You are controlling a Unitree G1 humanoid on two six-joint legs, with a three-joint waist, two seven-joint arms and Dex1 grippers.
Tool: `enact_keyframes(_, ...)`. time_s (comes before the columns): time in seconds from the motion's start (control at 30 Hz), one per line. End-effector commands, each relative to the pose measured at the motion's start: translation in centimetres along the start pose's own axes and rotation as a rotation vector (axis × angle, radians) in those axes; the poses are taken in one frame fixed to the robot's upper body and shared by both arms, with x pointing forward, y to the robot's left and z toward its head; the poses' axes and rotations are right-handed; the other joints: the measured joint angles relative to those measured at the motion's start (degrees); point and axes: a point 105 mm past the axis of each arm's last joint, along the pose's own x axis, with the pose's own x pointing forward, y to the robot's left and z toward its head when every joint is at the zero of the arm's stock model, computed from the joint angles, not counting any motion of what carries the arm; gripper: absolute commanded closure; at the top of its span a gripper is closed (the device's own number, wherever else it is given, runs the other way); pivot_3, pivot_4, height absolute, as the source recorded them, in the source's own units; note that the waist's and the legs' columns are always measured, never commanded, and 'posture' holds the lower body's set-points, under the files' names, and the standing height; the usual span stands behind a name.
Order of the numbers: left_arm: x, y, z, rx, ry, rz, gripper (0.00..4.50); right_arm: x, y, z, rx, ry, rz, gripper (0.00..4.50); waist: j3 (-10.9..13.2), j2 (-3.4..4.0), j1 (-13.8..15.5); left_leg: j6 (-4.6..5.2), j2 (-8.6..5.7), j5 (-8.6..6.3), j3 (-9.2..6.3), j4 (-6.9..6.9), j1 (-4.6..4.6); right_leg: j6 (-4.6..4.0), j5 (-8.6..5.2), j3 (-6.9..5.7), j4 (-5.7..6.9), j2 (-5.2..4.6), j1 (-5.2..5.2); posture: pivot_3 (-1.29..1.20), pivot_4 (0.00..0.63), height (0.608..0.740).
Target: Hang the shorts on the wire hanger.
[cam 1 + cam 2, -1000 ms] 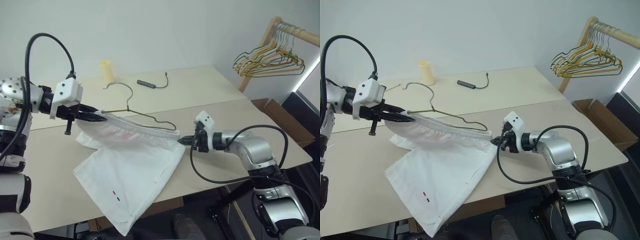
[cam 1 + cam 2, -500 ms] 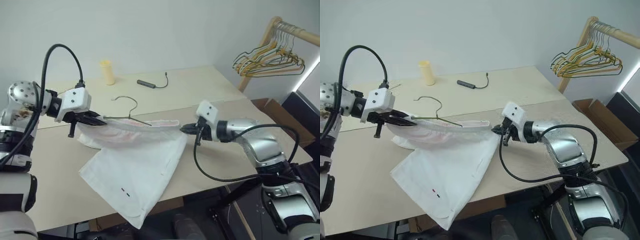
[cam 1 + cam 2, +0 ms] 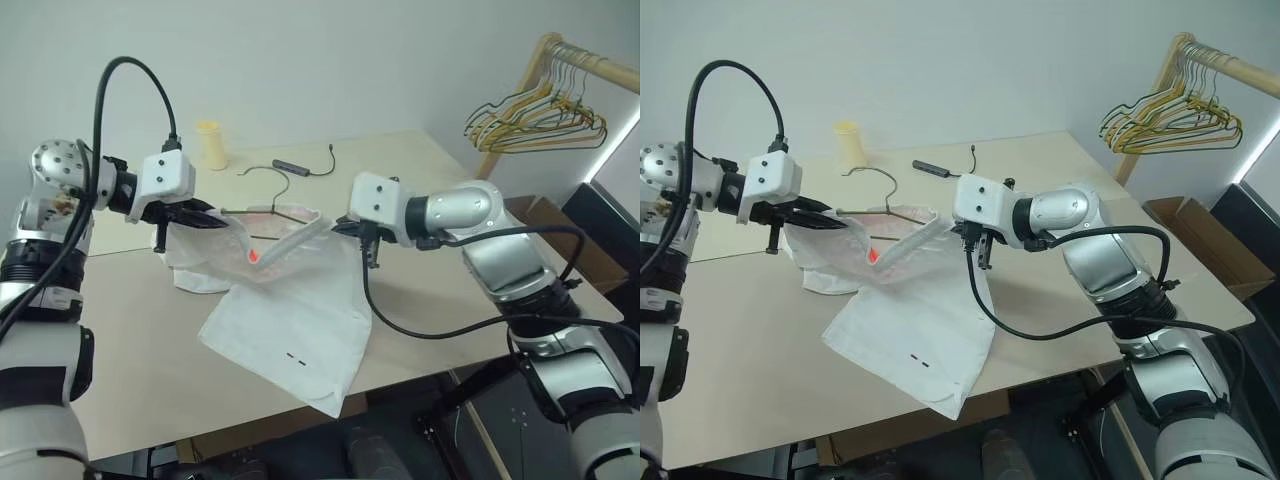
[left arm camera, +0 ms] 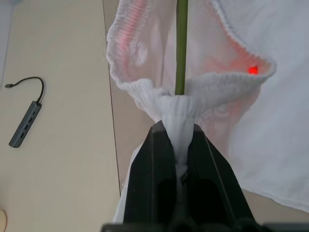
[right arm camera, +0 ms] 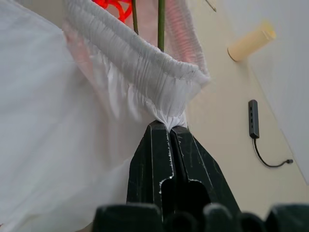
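Note:
Both grippers hold the white shorts point(image 3: 300, 300) up by the gathered waistband, and the legs drape down onto the table point(image 3: 120, 340). My left gripper point(image 3: 215, 222) is shut on one end of the waistband point(image 4: 176, 108). At the other end my right gripper point(image 3: 335, 226) is shut on the band point(image 5: 169, 104). The waistband sags open between them. The thin wire hanger point(image 3: 262, 175) has its hook sticking up behind the shorts. Its wire point(image 4: 181, 43) runs down into the waistband opening, and the lower part is hidden in the cloth.
A yellow cup point(image 3: 209, 143) and a small dark hub with a cable point(image 3: 290, 166) lie at the back of the table. A wooden rack with a bunch of coloured hangers point(image 3: 545, 110) stands at the right, beside a cardboard box point(image 3: 540, 215).
My right gripper has risen and swung left toward the left gripper, rolling as it went. The stretched waistband has gone slack and opened, and the shorts' lower part has shifted right and back from the table's front edge.

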Motion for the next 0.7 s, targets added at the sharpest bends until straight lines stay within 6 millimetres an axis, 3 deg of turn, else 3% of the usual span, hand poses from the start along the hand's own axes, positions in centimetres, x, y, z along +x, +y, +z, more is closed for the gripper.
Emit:
enact_keyframes(0.03, -0.6, 0.4, 0.9, 0.032, -0.048, 0.047, 4.50, -0.2, -0.6, 1.2, -0.064, -0.035, -0.029, 4.49, 0.00, 0.00, -0.04, 0.00, 0.00, 0.00, -0.01, 0.00, 0.00, 0.00, 0.00, 0.00, 0.01, 0.00, 0.00, -0.17, 0.000, 0.740)
enact_keyframes(0.13, -0.4, -0.1, 1.1, 0.030, -0.081, 0.029, 4.50, 0.0, -0.4, 1.1, -0.081, -0.039, -0.026, 4.49, 0.00, 0.00, -0.04, 0.00, 0.00, 0.00, -0.02, 0.00, 0.02, 0.00, 0.00, 0.00, 0.04, 0.00, 0.00, -0.17, 0.000, 0.740)
enact_keyframes(0.27, -0.4, -0.3, 1.3, 0.035, -0.096, 0.020, 4.50, 0.1, 0.1, 0.7, -0.082, -0.041, 0.008, 3.49, 0.00, 0.00, -0.05, 0.00, 0.00, 0.00, -0.02, 0.01, 0.01, 0.00, 0.00, 0.00, 0.04, 0.00, 0.01, -0.18, 0.000, 0.740)
enact_keyframes(0.4, -0.5, -0.3, 1.5, 0.033, -0.120, 0.021, 4.50, 0.4, 0.3, -0.1, -0.032, -0.057, 0.023, 2.10, 0.00, 0.00, -0.12, 0.00, 0.00, 0.00, -0.02, 0.01, 0.04, -0.01, 0.00, 0.00, 0.05, 0.00, 0.02, -0.18, 0.000, 0.740)
enact_keyframes(0.7, -0.6, -0.6, 1.9, 0.033, -0.142, 0.008, 4.50, 1.0, 0.5, -1.4, 0.141, -0.098, 0.070, 2.10, 0.00, 0.00, -0.26, 0.00, 0.00, 0.00, -0.05, 0.03, 0.05, -0.01, 0.01, 0.01, 0.08, 0.00, 0.04, -0.18, 0.000, 0.740)
